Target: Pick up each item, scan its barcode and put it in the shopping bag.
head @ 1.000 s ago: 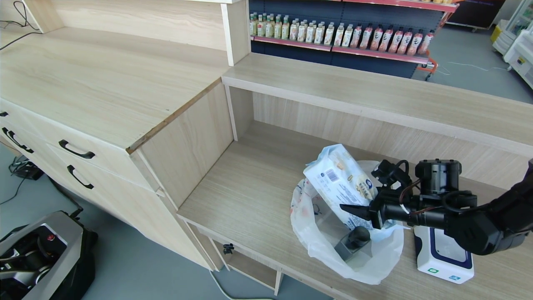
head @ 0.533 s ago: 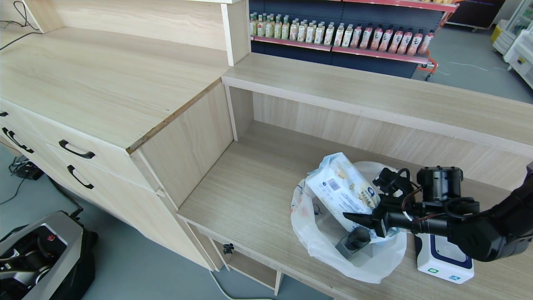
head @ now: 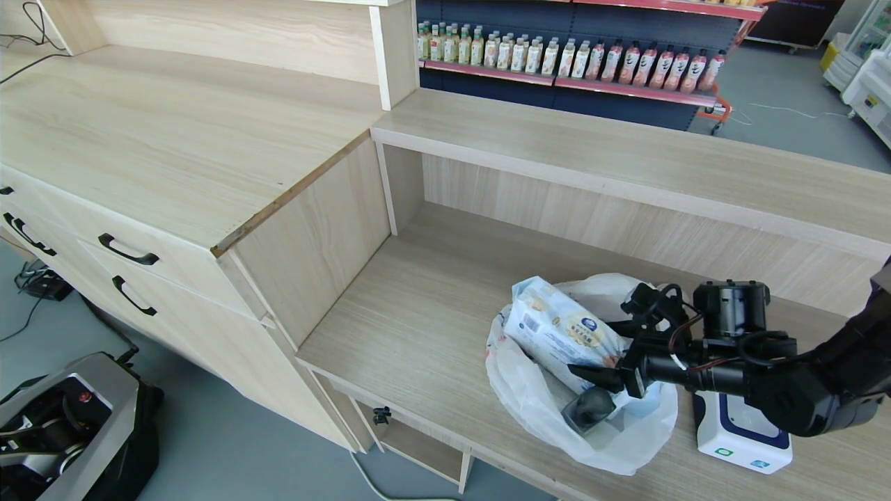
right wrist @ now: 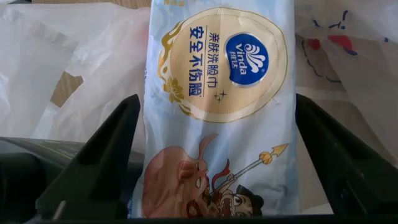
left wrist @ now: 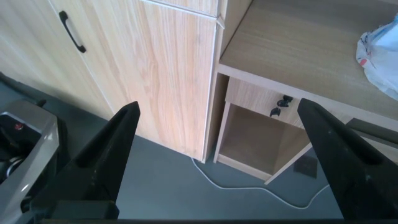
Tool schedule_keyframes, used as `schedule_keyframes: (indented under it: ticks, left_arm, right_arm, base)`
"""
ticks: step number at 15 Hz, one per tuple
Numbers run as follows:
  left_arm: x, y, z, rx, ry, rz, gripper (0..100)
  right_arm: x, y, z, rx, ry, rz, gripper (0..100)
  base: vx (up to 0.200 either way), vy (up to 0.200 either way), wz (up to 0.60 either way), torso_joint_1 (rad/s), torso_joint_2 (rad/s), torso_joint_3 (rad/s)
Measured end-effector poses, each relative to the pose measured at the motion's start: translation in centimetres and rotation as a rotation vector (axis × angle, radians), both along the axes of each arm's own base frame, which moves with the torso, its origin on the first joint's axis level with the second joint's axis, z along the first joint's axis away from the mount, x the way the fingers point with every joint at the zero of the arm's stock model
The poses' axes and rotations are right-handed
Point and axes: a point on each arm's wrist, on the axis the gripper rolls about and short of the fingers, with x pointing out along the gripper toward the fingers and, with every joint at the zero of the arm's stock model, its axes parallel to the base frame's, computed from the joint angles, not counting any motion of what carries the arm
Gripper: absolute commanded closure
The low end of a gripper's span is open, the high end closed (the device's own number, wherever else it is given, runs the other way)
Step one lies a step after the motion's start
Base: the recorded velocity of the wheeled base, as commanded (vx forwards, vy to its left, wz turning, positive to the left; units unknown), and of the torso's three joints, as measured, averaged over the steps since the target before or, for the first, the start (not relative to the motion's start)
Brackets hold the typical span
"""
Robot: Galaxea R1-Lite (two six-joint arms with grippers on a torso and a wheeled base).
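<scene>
A pale blue tissue pack [head: 557, 330] lies tilted in the mouth of the white plastic shopping bag [head: 529, 403] on the lower counter. My right gripper [head: 612, 351] reaches in from the right and is opening around the pack's near end. In the right wrist view the pack [right wrist: 217, 124] sits between the two black fingers [right wrist: 118, 137], with bag plastic [right wrist: 74, 62] around it. A dark capped container [head: 588, 407] rests deeper in the bag. My left gripper [left wrist: 217, 115] hangs open and holding nothing, low beside the counter over the floor.
A white and blue scanner [head: 741, 435] stands on the counter [head: 418, 313] just right of the bag, under my right arm. A raised shelf [head: 626, 153] runs behind. A tall cabinet with drawers [head: 139, 209] stands to the left. Bottle racks [head: 571, 59] line the back.
My right gripper has opened and let go of the tissue pack in the bag's mouth, and the pack has tipped flatter. The bag's rim has shifted around it.
</scene>
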Motion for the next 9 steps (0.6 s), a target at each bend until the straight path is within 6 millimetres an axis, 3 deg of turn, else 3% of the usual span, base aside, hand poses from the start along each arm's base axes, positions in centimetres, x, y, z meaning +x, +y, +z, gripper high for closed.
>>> schedule_keyframes:
  ticks: [4,9]
  left_arm:
    - [0.0,0.0,0.0,0.000,0.000,0.000,0]
    - [0.0,0.0,0.0,0.000,0.000,0.000,0]
  right_arm:
    - [0.3,0.1,0.7,0.008,-0.022,0.000,0]
    - [1.7,1.1,7.5,0.041,-0.233,0.025,0]
  base:
    - [0.000,0.000,0.00,0.000,0.00,0.000]
    - [0.000,0.000,0.00,0.000,0.00,0.000]
